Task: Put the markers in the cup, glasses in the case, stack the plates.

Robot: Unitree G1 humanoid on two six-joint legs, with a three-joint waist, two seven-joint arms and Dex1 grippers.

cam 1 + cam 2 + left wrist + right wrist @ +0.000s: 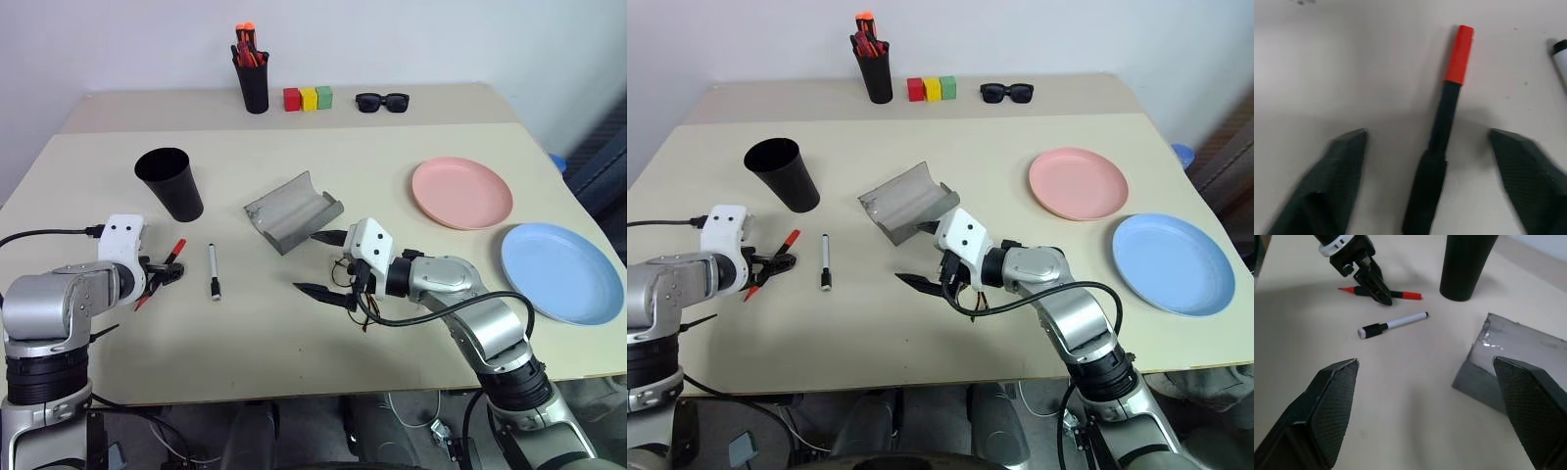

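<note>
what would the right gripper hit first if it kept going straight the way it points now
Probably the white marker with a black cap lying on the table, roughly centred between the right gripper's open fingers; the grey felt case sits close beside that path. Depth is uncertain.

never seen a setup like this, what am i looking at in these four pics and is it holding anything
It is a humanoid robot with two arms, each ending in a black two-fingered claw. Two pictures look down from its head; the other two come from cameras on its wrists, looking along each claw's fingers.

On the table lie a red marker, a white marker, a black cup, an open grey case, a pink plate and a blue plate. At the back stand a pen holder, coloured blocks and sunglasses.

The left claw straddles the red marker, fingers apart, not yet gripping. The right claw is open beside the case, with something thin and dark just behind it, possibly the glasses.
</note>
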